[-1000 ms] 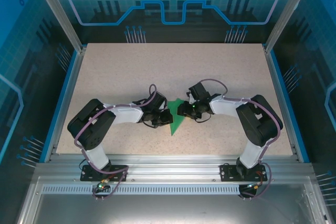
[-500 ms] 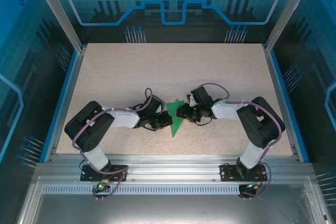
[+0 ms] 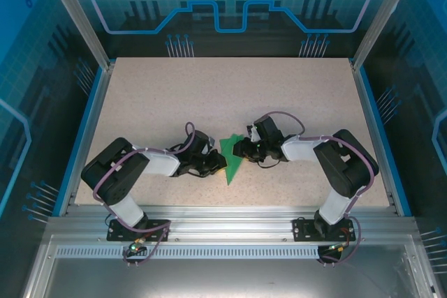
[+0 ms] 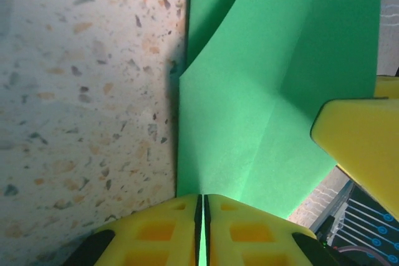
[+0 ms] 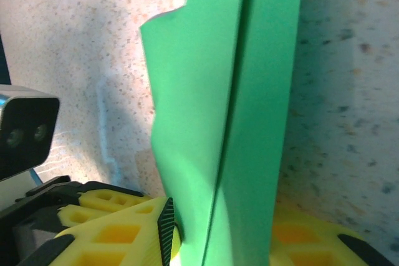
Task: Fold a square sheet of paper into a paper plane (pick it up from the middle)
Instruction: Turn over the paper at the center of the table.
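Note:
The square sheet of paper [image 3: 230, 155] is bright green and folded into a narrow pointed shape. It lies at the middle of the table between both grippers. My left gripper [image 3: 218, 165] is on its left side. In the left wrist view the left gripper [image 4: 202, 199] is shut on the paper [image 4: 262, 85], with a thin green sliver between its yellow pads. My right gripper [image 3: 240, 149] comes in from the right. In the right wrist view the folded layers [image 5: 218, 91] pass between the right gripper's [image 5: 218, 232] fingers. The jaws stand apart, and the left pad [image 5: 164, 228] touches the paper.
The speckled tabletop [image 3: 209, 95] has blue rails along its left and right sides [image 3: 87, 130]. A yellow finger of the right gripper [image 4: 361, 147] shows at the right of the left wrist view. The left arm's camera housing [image 5: 25, 129] sits close on the left of the right wrist view.
Both grippers and the paper have shifted slightly toward the near edge. The right gripper's jaws have narrowed around the paper.

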Available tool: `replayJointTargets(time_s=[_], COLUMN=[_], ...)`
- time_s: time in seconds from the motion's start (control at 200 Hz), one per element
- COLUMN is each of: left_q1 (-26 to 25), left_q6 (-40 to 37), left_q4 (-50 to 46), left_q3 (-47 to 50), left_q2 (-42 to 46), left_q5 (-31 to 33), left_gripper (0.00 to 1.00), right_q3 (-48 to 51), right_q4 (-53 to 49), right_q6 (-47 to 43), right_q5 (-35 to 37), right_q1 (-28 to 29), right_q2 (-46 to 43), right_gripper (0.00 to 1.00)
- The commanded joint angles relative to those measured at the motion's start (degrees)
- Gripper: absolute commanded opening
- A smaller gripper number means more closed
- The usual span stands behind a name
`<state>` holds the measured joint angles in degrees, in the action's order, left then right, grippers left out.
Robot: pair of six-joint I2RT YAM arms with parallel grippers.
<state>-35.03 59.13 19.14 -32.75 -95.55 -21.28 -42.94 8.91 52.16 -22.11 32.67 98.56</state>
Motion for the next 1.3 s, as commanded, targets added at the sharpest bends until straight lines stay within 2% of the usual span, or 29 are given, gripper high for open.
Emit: replayJointTargets(time_s=[0.0, 0.225, 0.655, 0.79, 0.94, 1.035, 1.12, 1.19, 1.295], left_q1=[0.6, 0.7, 0.7, 0.7, 0.7, 0.7, 0.7, 0.7, 0.7], left_q6=[2.6, 2.9, 2.8, 2.0, 1.0, -0.6, -2.4, -3.8, -4.7], left_q4=[0.3, 0.8, 1.0, -0.5, -2.5, -7.1, -13.5, -19.1, -26.5], left_q3=[1.6, 2.0, 1.7, 1.9, 2.9, 3.0, 2.9, 2.7, 3.1], left_q2=[0.1, 0.4, 1.7, 3.5, 8.0, 12.7, 18.0, 22.6, 29.3], left_q5=[-1.1, -1.3, -1.9, -1.0, 0.7, 3.7, 7.9, 11.6, 17.8], left_gripper=[0.15, 0.15, 0.16, 0.18, 0.21, 0.24, 0.25, 0.26, 0.35], right_q3=[0.8, 0.6, -1.8, -2.8, -4.8, -6.9, -10.7, -14.3, -21.2], right_q4=[2.5, 2.1, 1.7, -1.3, -8.6, -17.6, -28.8, -39.7, -56.5], right_q6=[0.8, 1.6, 0.6, -1.1, -4.7, -8.6, -13.0, -16.1, -17.5], right_q5=[-0.8, 1.1, -0.2, 0.6, 3.5, 8.2, 15.2, 25.1, 44.1], right_q1=[1.7, 2.4, 2.4, 2.4, 2.4, 2.4, 2.7, 4.0, 7.4], right_q2=[-1.2, -0.1, 2.4, 1.0, -3.2, -7.0, -10.8, -13.7, -14.2], right_gripper=[0.33, 0.3, 0.16, 0.1, 0.08, 0.08, 0.08, 0.09, 0.1])
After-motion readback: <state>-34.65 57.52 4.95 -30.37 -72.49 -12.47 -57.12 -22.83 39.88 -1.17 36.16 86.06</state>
